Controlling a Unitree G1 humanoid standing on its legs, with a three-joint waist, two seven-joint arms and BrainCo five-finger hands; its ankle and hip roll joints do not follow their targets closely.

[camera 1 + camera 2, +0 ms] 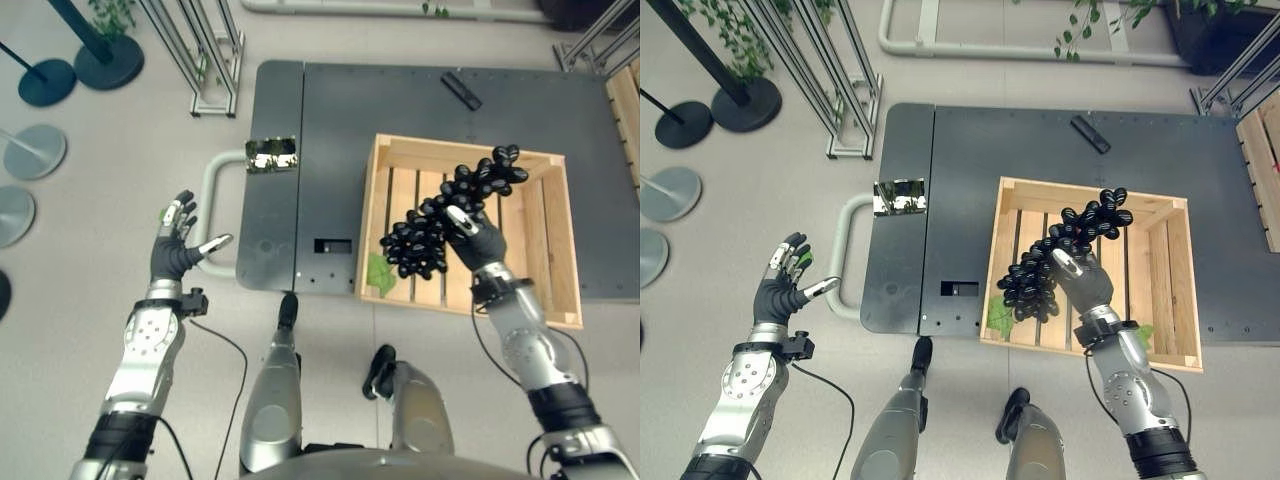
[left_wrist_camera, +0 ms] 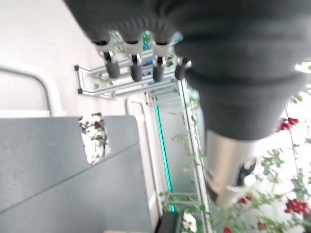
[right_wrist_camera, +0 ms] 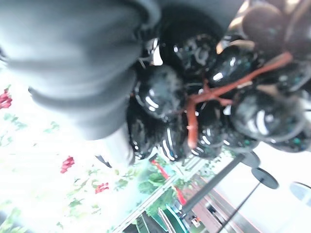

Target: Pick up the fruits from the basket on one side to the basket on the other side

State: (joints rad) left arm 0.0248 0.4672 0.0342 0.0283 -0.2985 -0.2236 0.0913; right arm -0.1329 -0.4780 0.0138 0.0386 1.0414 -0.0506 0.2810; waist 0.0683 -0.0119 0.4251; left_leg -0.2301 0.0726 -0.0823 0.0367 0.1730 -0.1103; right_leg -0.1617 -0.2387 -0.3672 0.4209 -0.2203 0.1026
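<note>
Right hand [image 1: 478,240] fingers are curling round a bunch of dark grapes [image 1: 440,220], holding it above the wooden crate [image 1: 560,250], which is sitting at the platform's [image 1: 330,120] near edge. Left hand [image 1: 178,245] is hovering beyond the platform's left edge, fingers spread, gripping nothing.

No readable text, label, number or sign is seen on anything in these views.
</note>
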